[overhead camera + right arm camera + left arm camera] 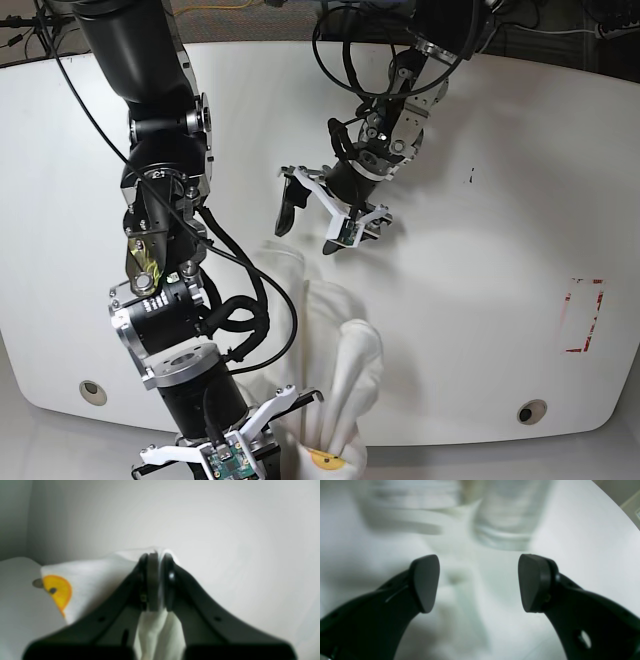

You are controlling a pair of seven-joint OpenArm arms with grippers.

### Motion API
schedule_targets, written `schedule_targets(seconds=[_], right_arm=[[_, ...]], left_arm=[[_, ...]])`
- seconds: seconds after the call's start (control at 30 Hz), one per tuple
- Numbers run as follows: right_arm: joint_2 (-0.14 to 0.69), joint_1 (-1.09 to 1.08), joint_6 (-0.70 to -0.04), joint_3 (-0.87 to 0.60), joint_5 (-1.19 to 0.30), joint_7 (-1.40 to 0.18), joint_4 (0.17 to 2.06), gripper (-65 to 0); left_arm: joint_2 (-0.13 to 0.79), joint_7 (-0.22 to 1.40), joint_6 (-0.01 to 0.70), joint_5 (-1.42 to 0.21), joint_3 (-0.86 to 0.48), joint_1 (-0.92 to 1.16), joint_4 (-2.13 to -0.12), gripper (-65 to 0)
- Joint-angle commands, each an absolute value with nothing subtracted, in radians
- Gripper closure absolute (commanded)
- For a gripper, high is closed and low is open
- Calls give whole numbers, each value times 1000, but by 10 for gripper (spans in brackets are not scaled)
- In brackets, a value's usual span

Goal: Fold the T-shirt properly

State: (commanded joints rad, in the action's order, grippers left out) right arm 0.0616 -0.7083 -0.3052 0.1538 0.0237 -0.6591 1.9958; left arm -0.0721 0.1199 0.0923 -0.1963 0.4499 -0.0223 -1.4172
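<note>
The T-shirt [335, 360] is a white bunched mass standing up from the table near the front edge, with its yellow-orange emblem [326, 460] low down. My right gripper [300, 408] is shut on a fold of it. In the right wrist view the fingers [153, 585] pinch white cloth [100, 575], and the emblem [58, 592] shows to the left. My left gripper [322, 225] hangs open above the table, behind the shirt and apart from it. The left wrist view shows the open left gripper [480, 582] over blurred white cloth [462, 610], holding nothing.
The white table [480, 250] has a red rectangle mark [582, 315] at the right and round holes [530, 411] near the front edge. The right arm's black body [165, 200] rises over the left side. Cables run along the back edge.
</note>
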Motion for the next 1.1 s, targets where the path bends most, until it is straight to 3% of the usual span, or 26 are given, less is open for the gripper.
schedule_targets(seconds=[0.53,0.8,1.1], right_arm=[[23,-652,-308,170,20,-663,2007,-4],[28,-666,-310,159,16,-657,2010,-4],[67,-704,-300,116,16,-607,2006,-6]], left_arm=[[-135,107,85,-202,453,-118,-1171,-458],[-109,115,87,-204,452,-111,-1195,-455],[-66,140,80,-204,471,-114,-1242,-391]])
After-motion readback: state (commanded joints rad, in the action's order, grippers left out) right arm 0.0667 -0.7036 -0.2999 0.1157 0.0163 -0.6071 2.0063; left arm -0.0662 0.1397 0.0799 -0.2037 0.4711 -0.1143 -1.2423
